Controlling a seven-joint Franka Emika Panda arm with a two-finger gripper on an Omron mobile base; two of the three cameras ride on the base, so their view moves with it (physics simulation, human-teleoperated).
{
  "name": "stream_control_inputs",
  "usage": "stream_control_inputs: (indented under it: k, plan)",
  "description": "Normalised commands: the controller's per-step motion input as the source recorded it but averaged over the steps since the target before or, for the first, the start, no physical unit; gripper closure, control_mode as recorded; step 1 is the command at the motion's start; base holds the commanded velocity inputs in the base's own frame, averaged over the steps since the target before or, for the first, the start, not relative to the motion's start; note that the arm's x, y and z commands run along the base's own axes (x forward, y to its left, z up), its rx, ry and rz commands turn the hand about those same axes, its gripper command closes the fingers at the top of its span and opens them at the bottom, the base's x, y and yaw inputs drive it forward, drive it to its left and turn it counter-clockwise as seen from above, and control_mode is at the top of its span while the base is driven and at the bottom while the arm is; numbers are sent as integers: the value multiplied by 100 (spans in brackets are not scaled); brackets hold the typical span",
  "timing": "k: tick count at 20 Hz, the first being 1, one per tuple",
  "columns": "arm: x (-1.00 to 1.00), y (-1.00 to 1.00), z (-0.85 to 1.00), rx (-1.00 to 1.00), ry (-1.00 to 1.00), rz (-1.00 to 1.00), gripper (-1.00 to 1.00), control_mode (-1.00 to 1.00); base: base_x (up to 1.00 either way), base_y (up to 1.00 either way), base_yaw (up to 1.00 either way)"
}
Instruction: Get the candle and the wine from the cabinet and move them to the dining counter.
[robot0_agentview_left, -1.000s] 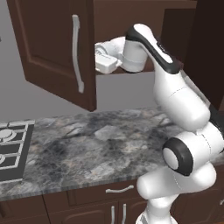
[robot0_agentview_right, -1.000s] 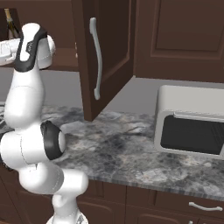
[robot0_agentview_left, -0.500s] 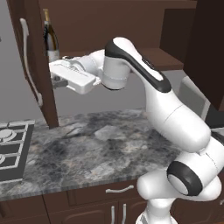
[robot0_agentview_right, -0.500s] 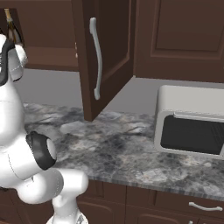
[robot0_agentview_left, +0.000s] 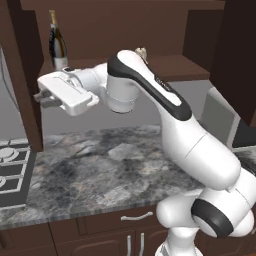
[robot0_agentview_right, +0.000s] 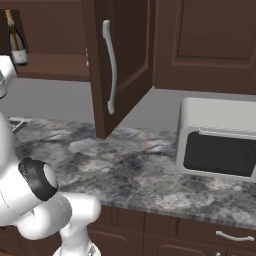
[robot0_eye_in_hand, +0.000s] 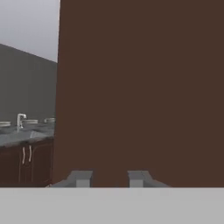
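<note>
Candle (robot0_agentview_left: 141, 52) mostly hidden behind the arm; gripper (robot0_eye_in_hand: 110, 178) jaws slightly parted, empty, facing cabinet (robot0_eye_in_hand: 144, 87) door.

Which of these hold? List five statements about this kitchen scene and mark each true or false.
1. The wine stands upright on the shelf inside the cabinet. True.
2. The gripper is clamped on the wine. False: nothing sits between its fingertips, which stand apart and face a plain brown panel.
3. The cabinet door with the silver bar handle is shut. False: it is swung open, out over the counter.
4. A stove sits at the left end of the marbled counter in the left base view. True.
5. The white oven stands on the floor. False: it rests on the counter.
</note>
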Motion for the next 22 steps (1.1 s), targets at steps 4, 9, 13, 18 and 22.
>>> stream_control_inputs:
  k: [4,9,13,18,22]
  plan:
    - [0,7,0,0,-12,-20,-100,-100,0,0,0]
    - [1,13,0,0,-10,-21,-100,-100,0,0,0]
    - [0,-26,20,0,-5,-31,-100,-100,0,0,0]
    - [-2,-63,49,0,0,-43,-100,-100,0,0,0]
    - [-17,-86,39,0,0,-42,-100,-100,0,0,0]
